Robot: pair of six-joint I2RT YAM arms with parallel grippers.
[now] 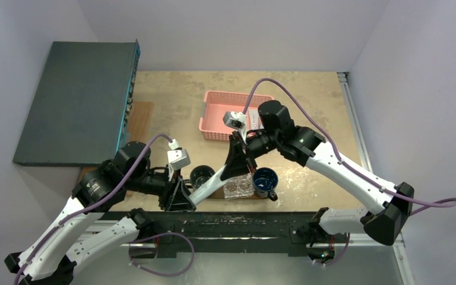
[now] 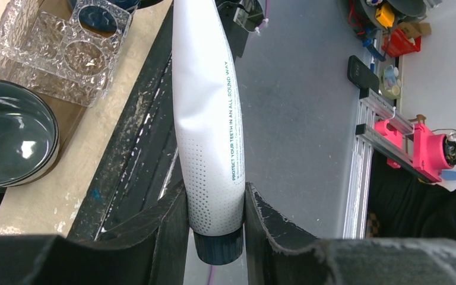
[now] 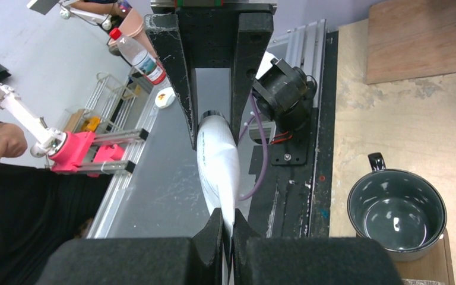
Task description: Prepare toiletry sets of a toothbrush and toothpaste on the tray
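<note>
A white toothpaste tube with a dark cap hangs between both grippers, above the table's near edge. My left gripper is shut on its cap end; in the left wrist view the fingers clamp the tube just above the cap. My right gripper is shut on the flat crimped end; in the right wrist view it pinches the tube. The tray shows only as a brown board under the mugs and glass holder. A packaged toothbrush, most likely, is partly in view in the pink basket.
A pink lattice basket stands at the back. A dark mug, a clear glass holder and a blue mug sit near the front edge. A dark grey box lies at the left.
</note>
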